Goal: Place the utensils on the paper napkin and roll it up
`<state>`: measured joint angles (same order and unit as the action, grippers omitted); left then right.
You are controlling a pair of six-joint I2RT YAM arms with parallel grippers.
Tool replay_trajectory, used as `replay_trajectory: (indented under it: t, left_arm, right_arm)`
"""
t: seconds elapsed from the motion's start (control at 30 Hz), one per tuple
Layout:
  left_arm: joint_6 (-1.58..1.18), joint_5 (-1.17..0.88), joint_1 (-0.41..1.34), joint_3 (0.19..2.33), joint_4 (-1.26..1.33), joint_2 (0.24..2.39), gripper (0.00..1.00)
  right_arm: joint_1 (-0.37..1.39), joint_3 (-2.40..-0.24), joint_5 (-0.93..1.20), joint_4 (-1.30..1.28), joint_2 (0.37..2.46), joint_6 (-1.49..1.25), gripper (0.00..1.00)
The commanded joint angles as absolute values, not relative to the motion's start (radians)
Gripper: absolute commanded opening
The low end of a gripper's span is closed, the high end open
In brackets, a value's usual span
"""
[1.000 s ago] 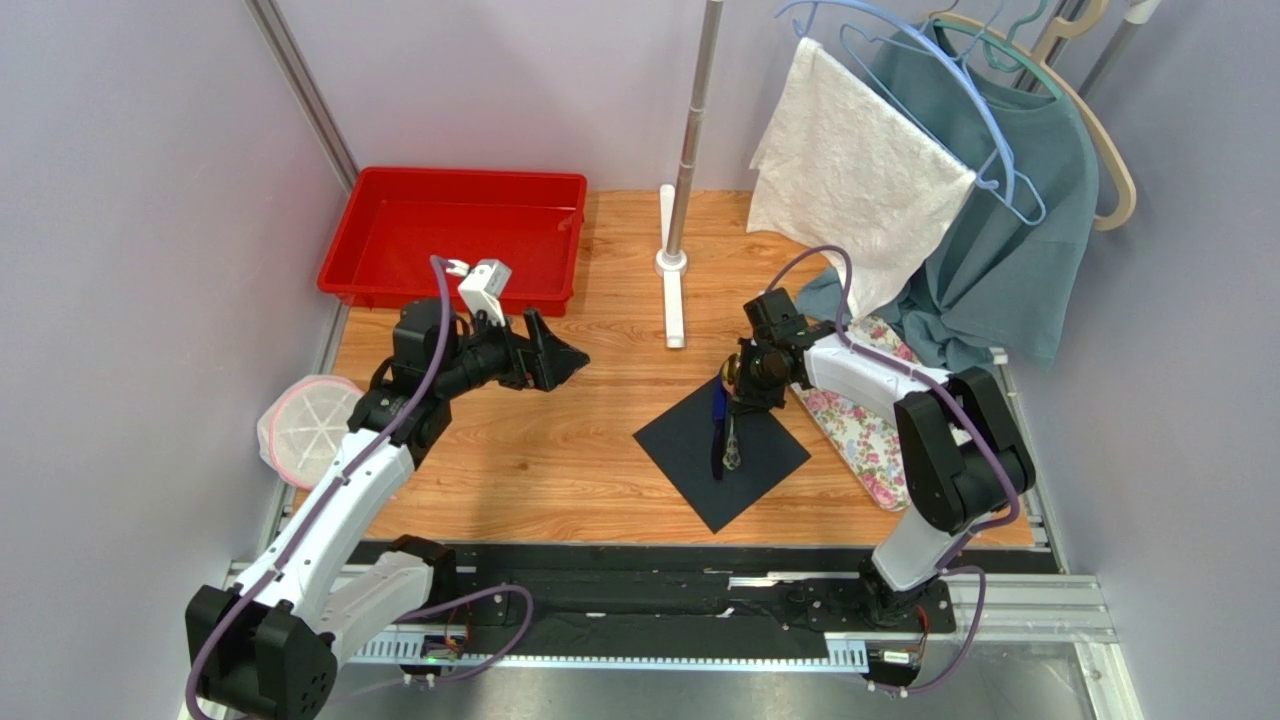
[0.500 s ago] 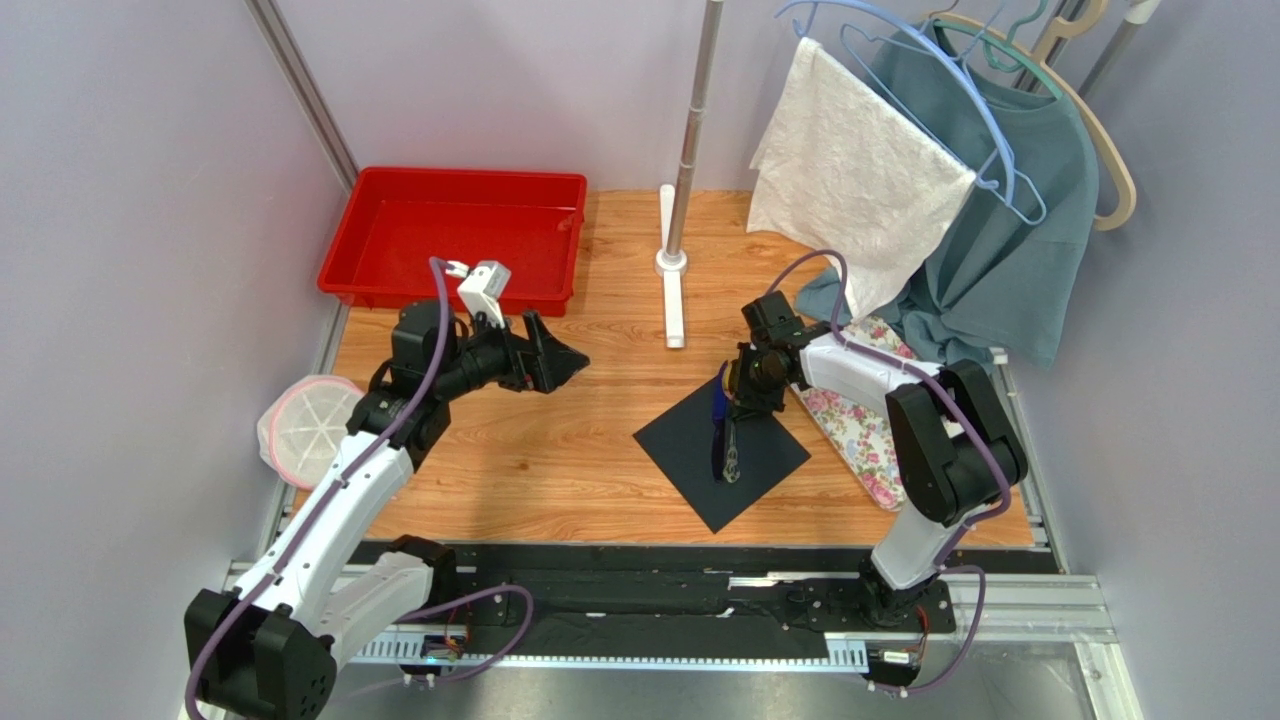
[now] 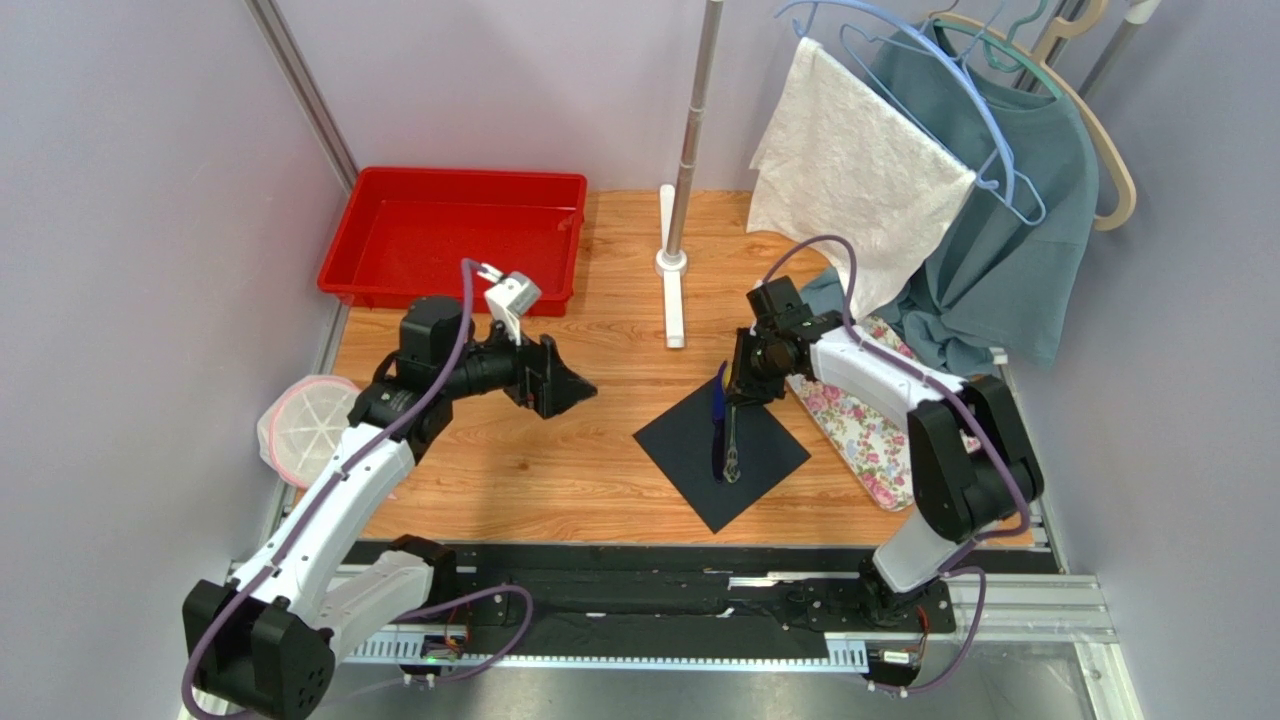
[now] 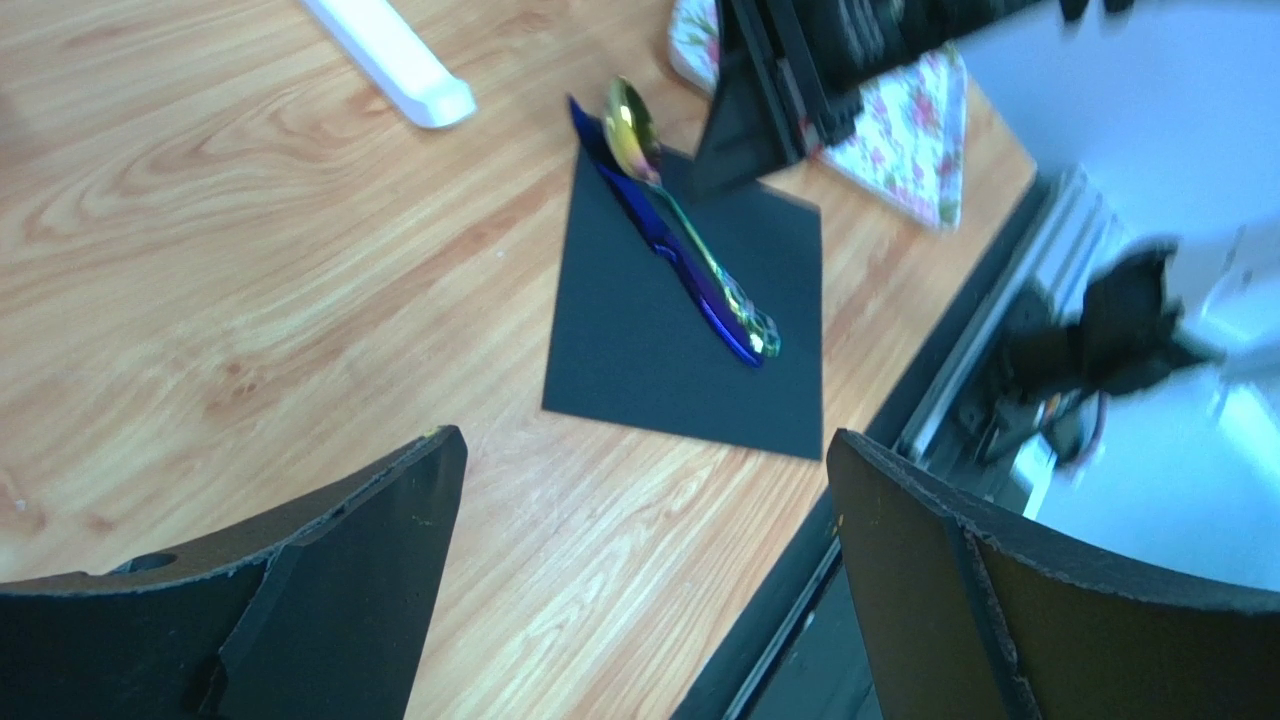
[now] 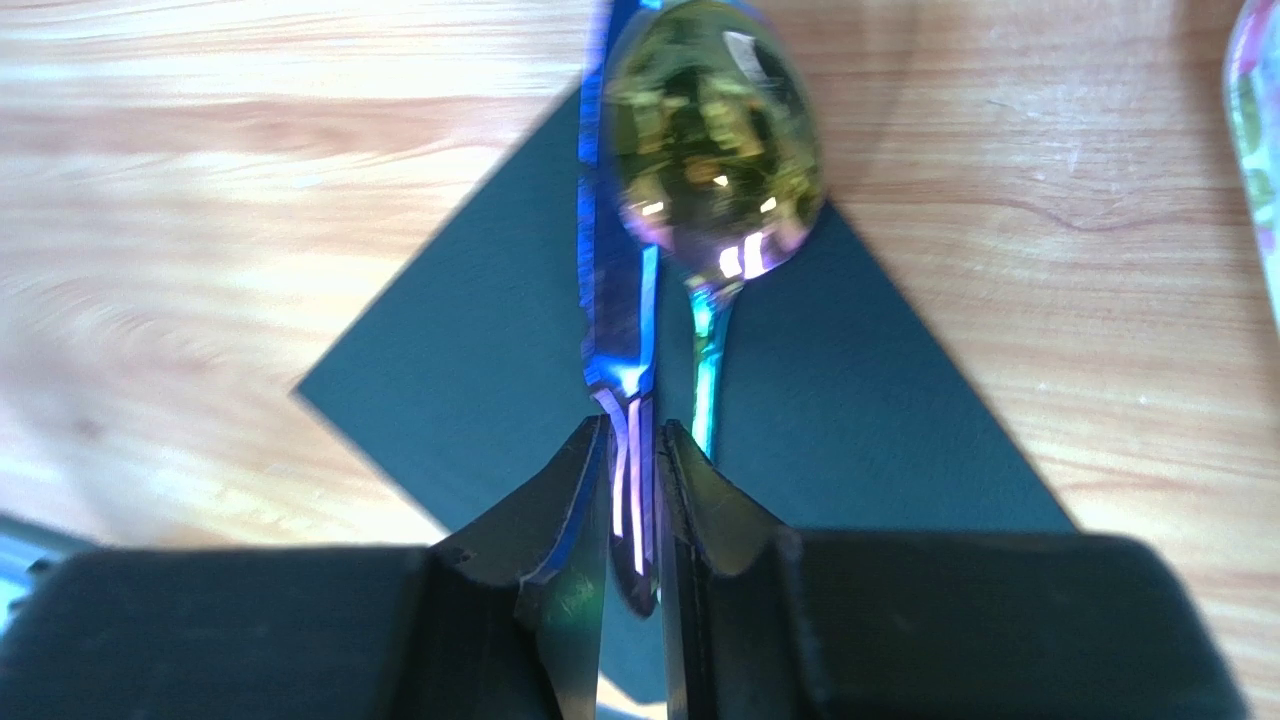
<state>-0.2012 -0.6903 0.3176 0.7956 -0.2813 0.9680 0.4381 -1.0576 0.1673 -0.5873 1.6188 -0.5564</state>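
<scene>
The black paper napkin (image 3: 706, 458) (image 4: 676, 345) (image 5: 451, 375) lies as a diamond on the wooden table. Two utensils (image 3: 727, 435) lie side by side on it. One is a spoon with a gold bowl (image 5: 714, 128) (image 4: 631, 120) hanging over the far corner. The other is a blue knife (image 5: 616, 285) (image 4: 654, 233). My right gripper (image 3: 738, 396) (image 5: 639, 435) hovers over the napkin's far side. It is open a crack, and the knife's handle lies below its fingers. My left gripper (image 3: 579, 393) (image 4: 639, 438) is wide open and holds nothing, left of the napkin.
A floral mat (image 3: 864, 428) lies right of the napkin under the right arm. A red tray (image 3: 451, 233) sits back left and a pole stand (image 3: 672, 263) back centre. White cloth (image 3: 857, 165) and a teal garment (image 3: 1007, 225) hang back right. A white round lid (image 3: 308, 425) rests at the left edge.
My right gripper's jaws have parted slightly from shut, leaving the knife lying on the napkin. The left gripper has moved a little toward the table's front edge.
</scene>
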Motion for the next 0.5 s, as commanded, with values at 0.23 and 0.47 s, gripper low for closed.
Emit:
replay_trajectory:
  t: [0.23, 0.47]
  left_arm:
    - [0.598, -0.493, 0.858, 0.998, -0.529, 1.256, 0.99]
    - [0.618, -0.469, 0.991, 1.123, -0.43, 1.512, 0.75]
  right_arm:
    - [0.324, -1.071, 0.564, -0.653, 1.448, -0.235, 0.3]
    - [0.288, -1.078, 0.549, -0.762, 1.494, -0.114, 0.27]
